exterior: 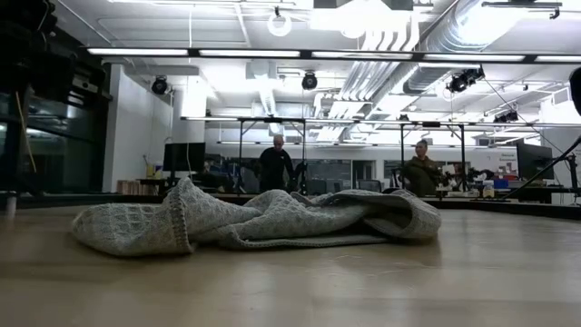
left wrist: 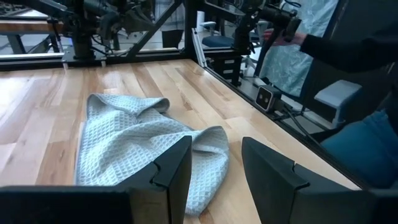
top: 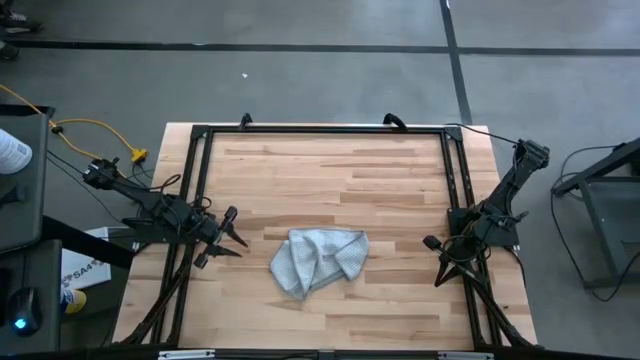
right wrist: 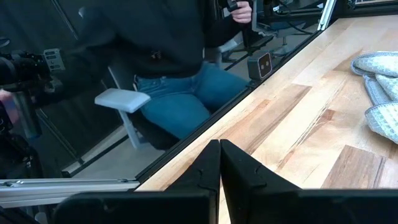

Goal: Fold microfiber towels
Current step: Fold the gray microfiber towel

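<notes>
The light grey-blue microfiber towel (top: 318, 260) lies crumpled on the wooden table (top: 330, 170), near its front middle, resting on its underside with folds humped up; it also shows in the low view (exterior: 263, 222) and the left wrist view (left wrist: 134, 146). My left gripper (top: 236, 232) is open at the table's left side, a short way left of the towel, touching nothing. My right gripper (top: 432, 262) is shut and empty at the table's right side, right of the towel; the towel's edge shows in its wrist view (right wrist: 379, 87).
A black metal frame (top: 200, 180) runs along the table's left, far and right edges. A seated person (right wrist: 180, 68) is close beside the table's near edge. Bare wood lies all around the towel.
</notes>
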